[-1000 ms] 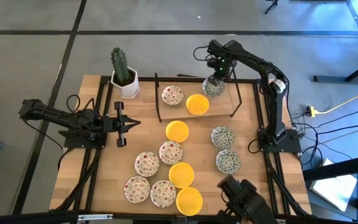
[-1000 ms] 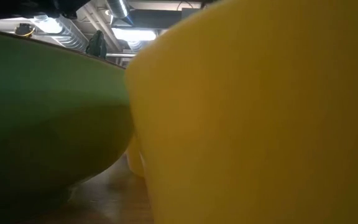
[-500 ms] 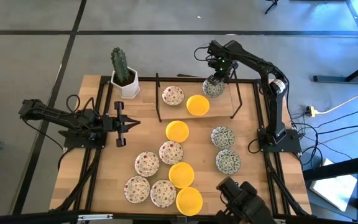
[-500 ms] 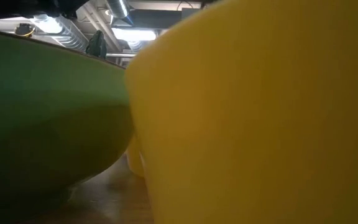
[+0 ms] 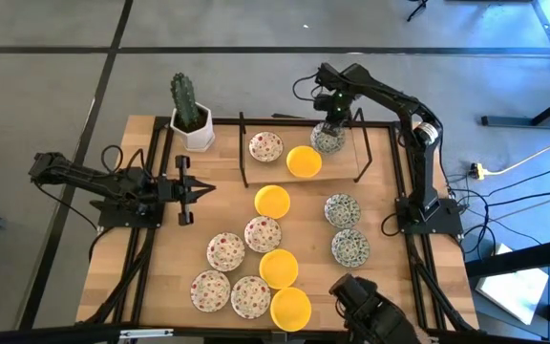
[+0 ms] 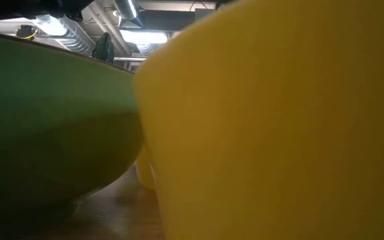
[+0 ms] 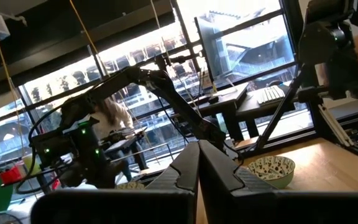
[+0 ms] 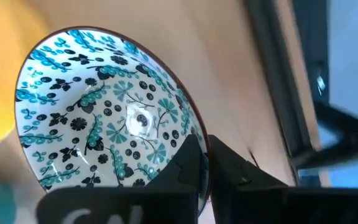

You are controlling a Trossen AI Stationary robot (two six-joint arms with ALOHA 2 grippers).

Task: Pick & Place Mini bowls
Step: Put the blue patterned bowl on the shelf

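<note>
Twelve mini bowls: five red-speckled, four yellow, three green-patterned. The left gripper waits at nine o'clock, pinched shut and empty. At one o'clock, the right gripper clamps a green-patterned bowl over the raised rack, shifted slightly since earlier.

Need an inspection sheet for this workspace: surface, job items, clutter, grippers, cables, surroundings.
Surface: wooden table top with a raised wooden shelf on a black frame.
Job's things: the shelf holds a red-speckled bowl, a yellow bowl and a green-patterned bowl; more bowls lie on the table.
Clutter: cactus in a white pot at the table's corner.
Grippers: right gripper shut on the green-patterned bowl's rim; left gripper shut, holding nothing.
Cables: black and yellow leads on the floor.
Surroundings: grey floor; windows beyond.
</note>
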